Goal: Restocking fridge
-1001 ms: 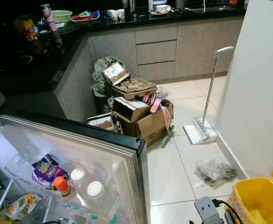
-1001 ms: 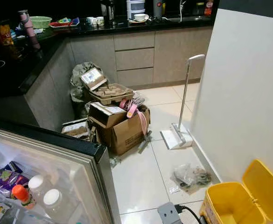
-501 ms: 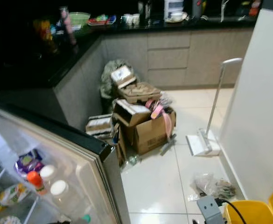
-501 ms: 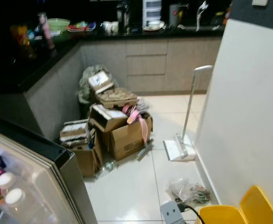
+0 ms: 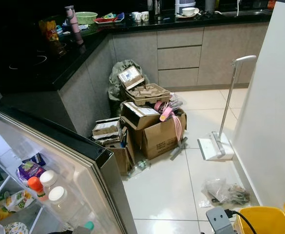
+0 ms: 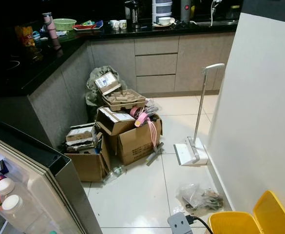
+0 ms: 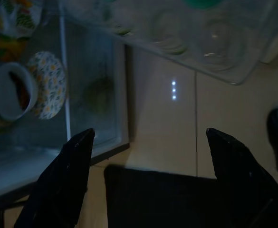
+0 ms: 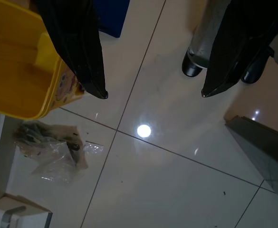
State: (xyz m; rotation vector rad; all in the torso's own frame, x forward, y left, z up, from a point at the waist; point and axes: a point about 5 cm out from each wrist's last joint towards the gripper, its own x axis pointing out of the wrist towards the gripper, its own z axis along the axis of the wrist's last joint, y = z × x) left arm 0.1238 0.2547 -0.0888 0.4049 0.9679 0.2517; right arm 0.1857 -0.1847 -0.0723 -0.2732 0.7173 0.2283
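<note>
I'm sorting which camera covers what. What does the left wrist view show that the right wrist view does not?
Left wrist view: the open left gripper above a fridge shelf holding a white bowl beside a flowered lid.

Right wrist view: the open right gripper above a yellow bin and a crumpled plastic bag.

Both: pale tiled floor.

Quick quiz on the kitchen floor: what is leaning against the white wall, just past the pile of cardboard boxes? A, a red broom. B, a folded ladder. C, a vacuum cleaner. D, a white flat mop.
D: a white flat mop stands on the tiles, its handle resting against the white wall, beside the cardboard boxes.
</note>
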